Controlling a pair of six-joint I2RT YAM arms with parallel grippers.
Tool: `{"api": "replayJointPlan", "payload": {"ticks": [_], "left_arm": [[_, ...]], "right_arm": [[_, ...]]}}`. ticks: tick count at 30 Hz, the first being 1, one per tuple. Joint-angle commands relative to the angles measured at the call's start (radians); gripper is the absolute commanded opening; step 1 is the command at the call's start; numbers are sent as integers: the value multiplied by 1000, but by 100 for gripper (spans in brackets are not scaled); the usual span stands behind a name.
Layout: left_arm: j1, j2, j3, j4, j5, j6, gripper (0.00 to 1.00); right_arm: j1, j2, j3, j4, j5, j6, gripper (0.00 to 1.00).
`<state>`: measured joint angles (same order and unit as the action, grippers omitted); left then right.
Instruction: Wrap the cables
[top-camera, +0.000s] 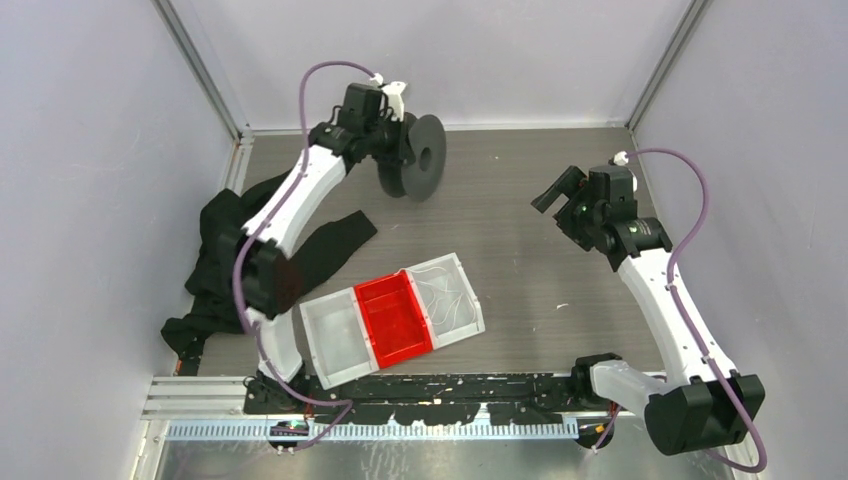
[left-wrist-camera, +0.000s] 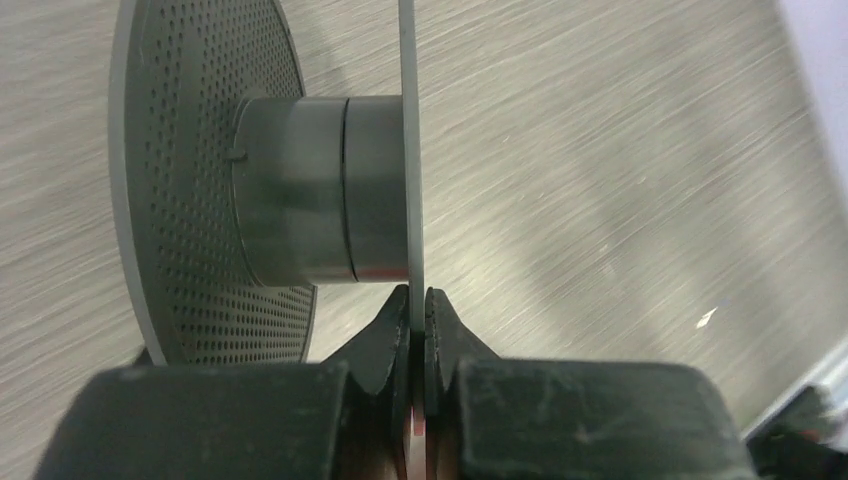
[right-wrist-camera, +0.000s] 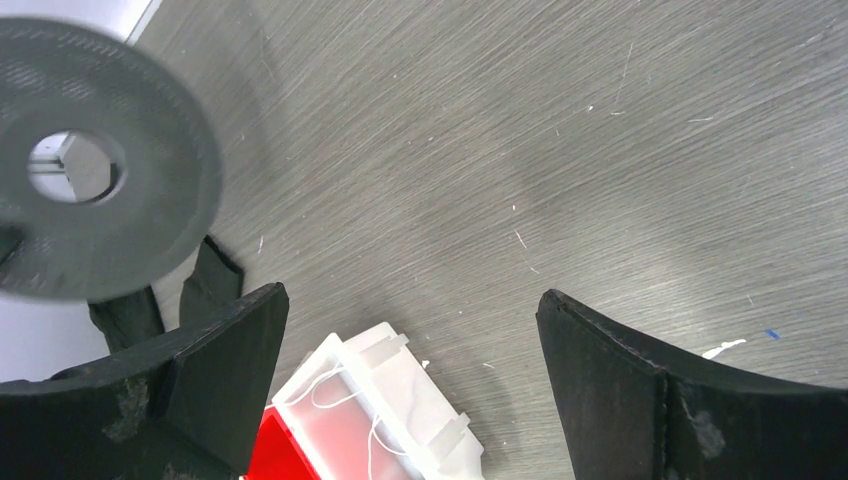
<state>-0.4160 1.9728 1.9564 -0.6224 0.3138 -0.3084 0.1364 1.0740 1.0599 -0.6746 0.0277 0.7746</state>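
The white cables (top-camera: 450, 295) lie curled in a clear bin (top-camera: 478, 322) close to the arm bases. It sits just beside a red bin (top-camera: 395, 315). A black cloth (top-camera: 225, 250) lies on the left. Farther back, the right claw (top-camera: 548, 196) hangs wide open over the table (top-camera: 520, 260), with nothing in it and well apart from the cables. At the far end, the left claw (left-wrist-camera: 418, 300) is pinched tight on the thin rim of a black spool (top-camera: 420, 155), which looks bare.
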Motion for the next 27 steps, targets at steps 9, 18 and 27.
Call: {"api": "replayJointPlan", "payload": {"ticks": [9, 18, 27], "left_arm": [[-164, -422, -464, 106, -365, 315, 0], [-194, -483, -642, 233, -397, 276, 0], [-193, -484, -641, 177, -338, 248, 3]], "right_arm": [[0, 52, -15, 100, -68, 28, 100], [0, 47, -25, 105, -80, 28, 100], [0, 41, -31, 107, -82, 31, 100]]}}
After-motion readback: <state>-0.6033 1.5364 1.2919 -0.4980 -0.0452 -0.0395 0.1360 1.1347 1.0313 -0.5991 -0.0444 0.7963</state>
